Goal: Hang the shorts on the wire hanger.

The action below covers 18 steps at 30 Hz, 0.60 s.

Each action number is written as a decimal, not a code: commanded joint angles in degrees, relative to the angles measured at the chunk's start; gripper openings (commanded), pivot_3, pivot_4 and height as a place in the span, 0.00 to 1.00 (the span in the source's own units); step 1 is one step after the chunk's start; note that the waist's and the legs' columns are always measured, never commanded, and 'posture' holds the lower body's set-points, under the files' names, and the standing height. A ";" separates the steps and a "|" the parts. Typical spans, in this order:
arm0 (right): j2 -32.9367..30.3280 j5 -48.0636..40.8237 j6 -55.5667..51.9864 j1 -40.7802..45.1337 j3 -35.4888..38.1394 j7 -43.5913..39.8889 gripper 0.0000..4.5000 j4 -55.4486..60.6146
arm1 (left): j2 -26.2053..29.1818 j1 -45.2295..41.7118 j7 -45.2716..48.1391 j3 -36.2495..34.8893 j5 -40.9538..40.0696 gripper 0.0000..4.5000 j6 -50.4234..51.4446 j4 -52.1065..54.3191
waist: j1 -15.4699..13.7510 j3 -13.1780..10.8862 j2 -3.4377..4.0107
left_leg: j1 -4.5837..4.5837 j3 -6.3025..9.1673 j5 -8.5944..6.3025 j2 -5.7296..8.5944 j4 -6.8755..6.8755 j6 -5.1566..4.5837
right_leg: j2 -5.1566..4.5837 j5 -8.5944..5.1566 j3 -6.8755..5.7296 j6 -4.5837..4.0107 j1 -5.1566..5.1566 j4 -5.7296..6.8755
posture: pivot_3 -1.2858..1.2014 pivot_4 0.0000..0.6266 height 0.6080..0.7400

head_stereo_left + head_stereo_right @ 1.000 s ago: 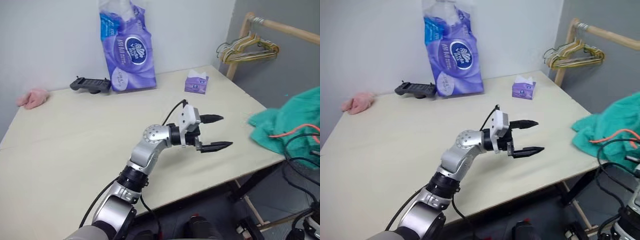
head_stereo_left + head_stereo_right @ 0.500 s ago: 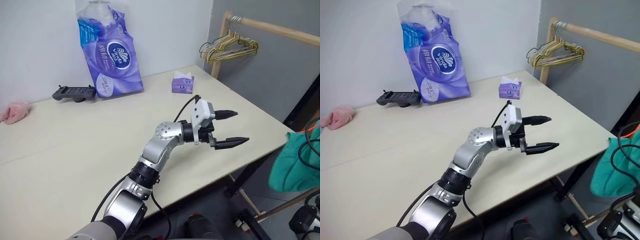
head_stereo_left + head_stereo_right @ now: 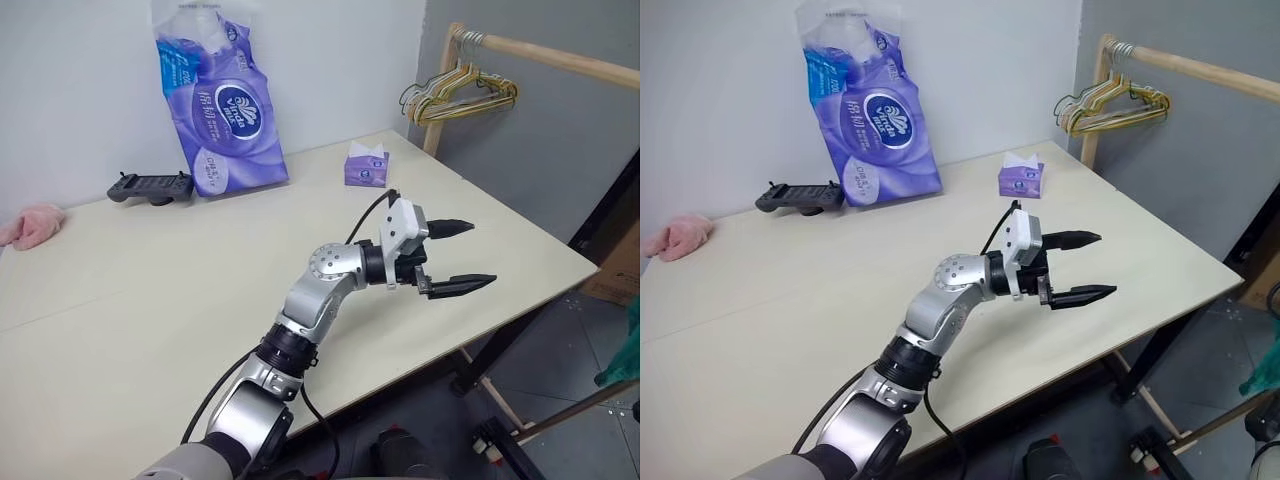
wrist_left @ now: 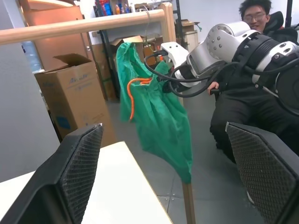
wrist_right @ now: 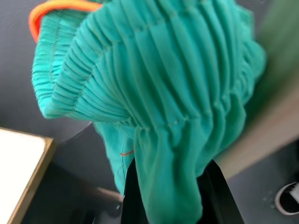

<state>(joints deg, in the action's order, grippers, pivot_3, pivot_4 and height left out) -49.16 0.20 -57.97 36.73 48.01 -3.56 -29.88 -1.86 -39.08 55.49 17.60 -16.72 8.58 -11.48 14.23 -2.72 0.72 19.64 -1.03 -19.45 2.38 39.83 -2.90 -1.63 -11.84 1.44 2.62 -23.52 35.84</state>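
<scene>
Pinching the shorts (image 5: 168,116) by the gathered waistband, right gripper (image 5: 168,196) pressed together, cloth dangling off the table (image 3: 150,300) past its 3 o'clock edge. Hovering over the table, left gripper (image 3: 462,255) spread and bare. At 11 o'clock, purple pack (image 3: 215,105), label reading "Vinda".

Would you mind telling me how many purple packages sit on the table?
2: the big tissue pack stands at the table's far edge by the wall; the small tissue box sits nearer the rack.

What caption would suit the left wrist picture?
The right gripper holds green shorts up beside a wooden rail, off the table.
</scene>
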 commanded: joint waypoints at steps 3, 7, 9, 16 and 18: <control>0.58 -4.26 -2.12 -0.08 -1.06 -0.11 0.00 3.24 | 0.80 -1.45 -1.05 -1.59 -0.18 1.00 -0.44 1.60 | -0.16 -0.02 -0.03 | 0.00 -0.04 -0.01 0.02 0.00 0.00 | 0.01 -0.02 0.12 0.11 0.00 -0.01 | 0.41 0.06 1.00; 3.42 -5.79 -4.84 -2.11 -1.46 0.90 0.25 8.40 | 1.54 -1.03 -1.57 -1.60 -0.24 1.00 -0.43 2.07 | -0.27 -0.03 -0.05 | 0.00 -0.09 -0.01 0.03 0.01 0.00 | 0.41 -0.06 0.88 0.27 0.01 -0.01 | 0.41 0.06 1.00; 4.24 -5.88 -5.33 -3.19 -1.37 1.64 0.38 10.53 | 1.75 -0.74 -1.72 -1.40 -0.34 1.00 -0.36 2.47 | -0.45 -0.03 -0.05 | 0.00 -0.14 -0.01 0.05 0.01 0.00 | 0.45 -0.07 1.06 0.34 0.01 0.00 | 0.41 0.05 1.00; 8.18 -5.06 -7.99 -8.50 -0.27 6.78 0.93 21.71 | 1.55 -0.62 -1.74 -0.83 -0.46 1.00 -0.23 2.87 | -1.64 -0.02 -0.03 | 0.00 -0.27 -0.02 0.09 0.04 -0.01 | 0.45 -0.04 1.29 0.49 0.01 0.00 | 0.40 0.05 1.00; 11.00 -4.03 -10.76 -10.22 0.39 9.29 0.99 29.07 | 1.49 -0.63 -1.27 -0.66 -0.69 1.00 -0.13 2.94 | -1.68 -0.01 -0.03 | 0.00 -0.28 -0.02 0.09 0.04 -0.01 | 0.45 -0.04 1.30 0.50 0.01 -0.01 | 0.40 0.05 1.00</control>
<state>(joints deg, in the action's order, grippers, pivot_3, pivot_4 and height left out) -38.51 -4.86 -67.20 26.63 47.39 3.90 -6.61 -0.18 -39.05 54.27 17.53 -16.73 8.57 -10.83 12.54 -2.73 0.69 19.64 -1.30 -19.47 2.46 39.86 -2.92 -1.17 -11.89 2.74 3.12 -23.52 35.84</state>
